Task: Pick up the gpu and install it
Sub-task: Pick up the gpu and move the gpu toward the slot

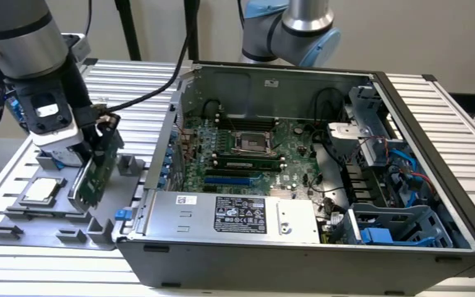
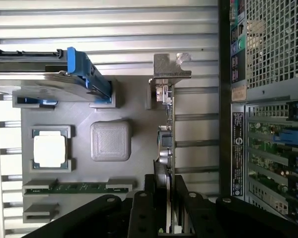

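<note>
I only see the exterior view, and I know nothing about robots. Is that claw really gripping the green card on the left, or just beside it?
Observer: Yes. In the wrist view, the gripper clamps the gpu, a thin green circuit-board card, from both faces.
Operator: Anything hidden behind the arm?
Observer: A silver hard drive with blue side rails sits in the grey plastic tray there.

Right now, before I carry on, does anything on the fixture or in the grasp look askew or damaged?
Nothing stands out. The gpu sits straight in the end effector, with no visible damage. The CPU chip lies square in its pocket on the grey fixture tray, and the hard drive stands in its slot.
</note>
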Action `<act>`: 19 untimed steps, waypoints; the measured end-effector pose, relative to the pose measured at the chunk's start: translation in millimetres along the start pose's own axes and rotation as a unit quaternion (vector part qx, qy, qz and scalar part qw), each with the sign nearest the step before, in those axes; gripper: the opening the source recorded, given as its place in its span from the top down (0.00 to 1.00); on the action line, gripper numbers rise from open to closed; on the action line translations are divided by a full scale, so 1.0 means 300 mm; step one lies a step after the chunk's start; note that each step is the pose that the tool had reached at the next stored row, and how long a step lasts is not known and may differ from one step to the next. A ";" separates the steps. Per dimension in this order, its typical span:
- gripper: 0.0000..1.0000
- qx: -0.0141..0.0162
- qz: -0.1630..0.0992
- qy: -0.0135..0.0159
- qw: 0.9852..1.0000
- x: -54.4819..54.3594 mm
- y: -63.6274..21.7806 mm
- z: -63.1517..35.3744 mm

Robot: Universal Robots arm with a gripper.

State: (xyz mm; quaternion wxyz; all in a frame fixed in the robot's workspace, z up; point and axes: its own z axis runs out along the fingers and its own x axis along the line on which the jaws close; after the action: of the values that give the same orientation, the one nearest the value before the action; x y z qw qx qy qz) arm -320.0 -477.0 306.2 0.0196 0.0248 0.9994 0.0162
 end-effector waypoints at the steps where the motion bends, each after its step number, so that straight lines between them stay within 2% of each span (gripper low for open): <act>1: 0.73 0.000 0.000 0.001 1.000 -0.002 0.001 -0.015; 12: 0.73 0.000 0.000 0.006 1.000 -0.039 0.008 -0.180; 19: 0.73 0.000 -0.002 0.009 1.000 -0.101 0.014 -0.284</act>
State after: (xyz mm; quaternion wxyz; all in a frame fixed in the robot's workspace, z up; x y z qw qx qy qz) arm -292.9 -477.0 392.6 0.0103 0.0230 0.9996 0.0161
